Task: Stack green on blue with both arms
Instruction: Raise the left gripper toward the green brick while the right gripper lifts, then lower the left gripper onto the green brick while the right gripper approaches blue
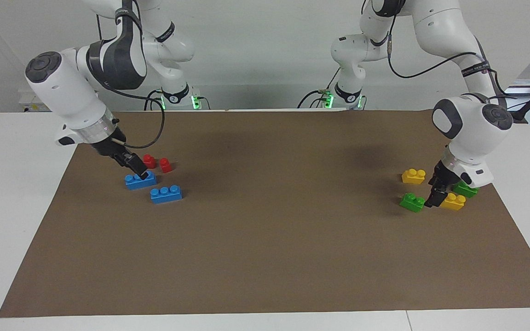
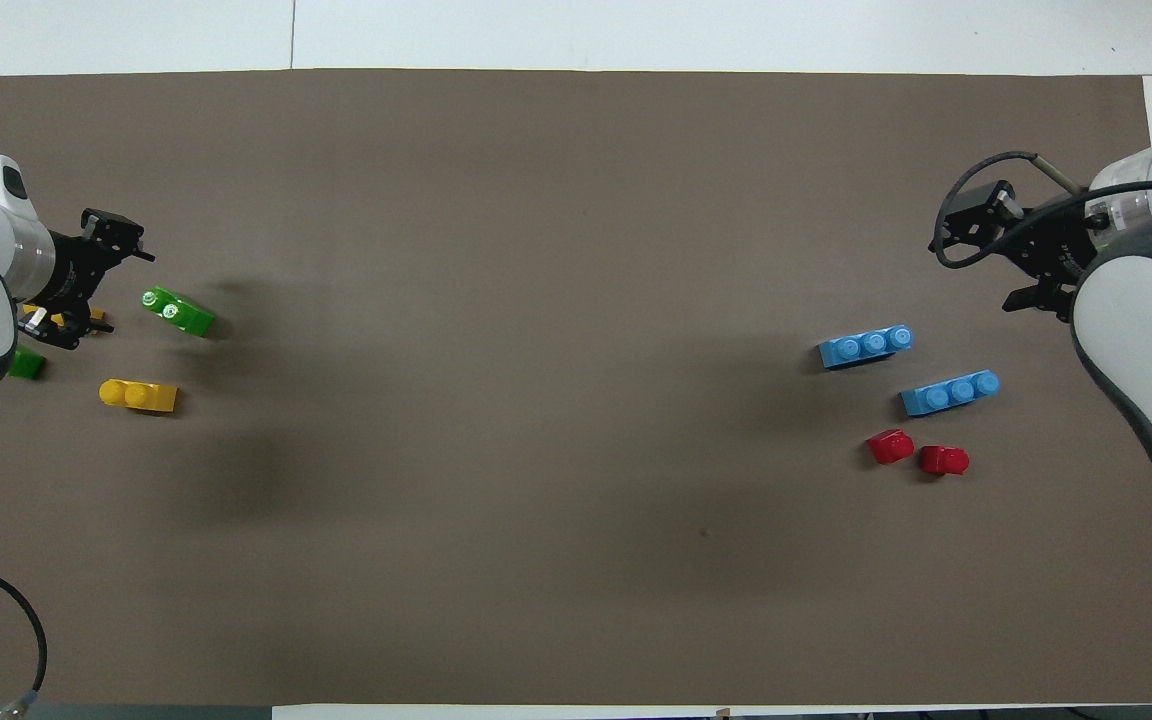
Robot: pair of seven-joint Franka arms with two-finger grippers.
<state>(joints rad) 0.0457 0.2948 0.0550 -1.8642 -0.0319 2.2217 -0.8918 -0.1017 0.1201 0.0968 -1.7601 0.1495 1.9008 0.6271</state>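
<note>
- Here, the green two-stud brick (image 1: 412, 202) is found near the brown mat's (image 1: 265, 257) left-arm end; the left gripper (image 1: 434, 198) hangs unclenched just beside it.
- The right gripper (image 1: 140, 171), unclenched, is poised over the three-stud blue brick (image 1: 140, 179).

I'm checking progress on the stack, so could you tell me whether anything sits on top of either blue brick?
No brick sits on either blue brick: the overhead view shows all their studs bare. The open right gripper hangs over one, its contact unclear.
</note>
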